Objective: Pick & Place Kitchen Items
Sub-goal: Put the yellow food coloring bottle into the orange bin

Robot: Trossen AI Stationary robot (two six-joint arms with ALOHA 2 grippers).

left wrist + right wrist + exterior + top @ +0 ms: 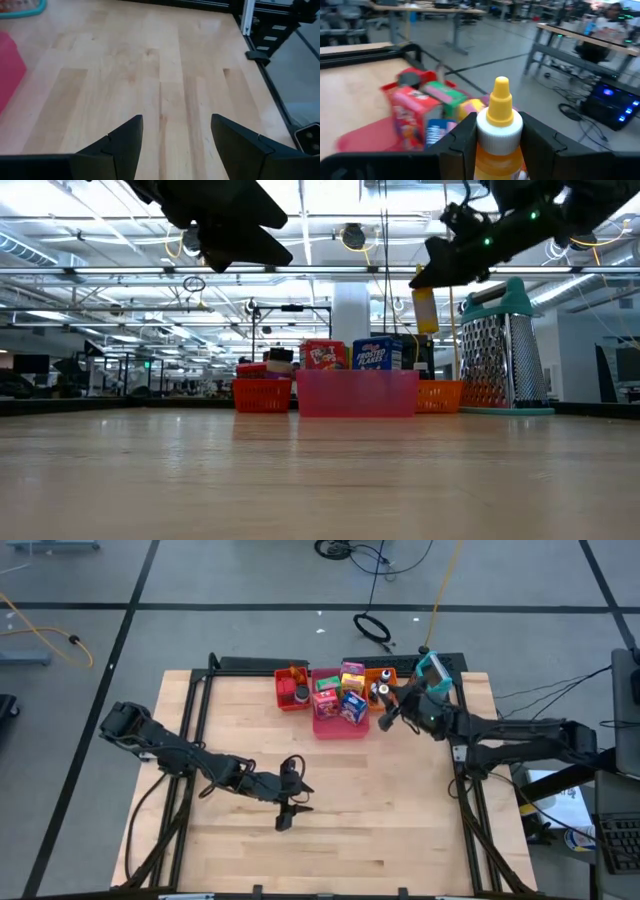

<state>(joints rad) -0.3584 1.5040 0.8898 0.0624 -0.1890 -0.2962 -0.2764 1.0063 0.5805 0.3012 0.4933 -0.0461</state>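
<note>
overhead, right end effector grips a yellow bottle; left end effector gapes above wood table.

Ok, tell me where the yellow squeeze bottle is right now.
The yellow squeeze bottle hangs in the right gripper, lifted above the orange tray at the table's far right.

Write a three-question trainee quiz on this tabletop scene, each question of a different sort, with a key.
1. True or false: the left gripper holds a box.
2. Multiple choice: what does the right gripper hold? A) the yellow-nozzled bottle B) a pouch C) a shaker
3. Fill in: the cereal boxes stand in the ____ tray.

Key:
1. False; it hangs open and empty over bare table.
2. A; the bottle is lifted clear above the trays.
3. Pink.
</note>
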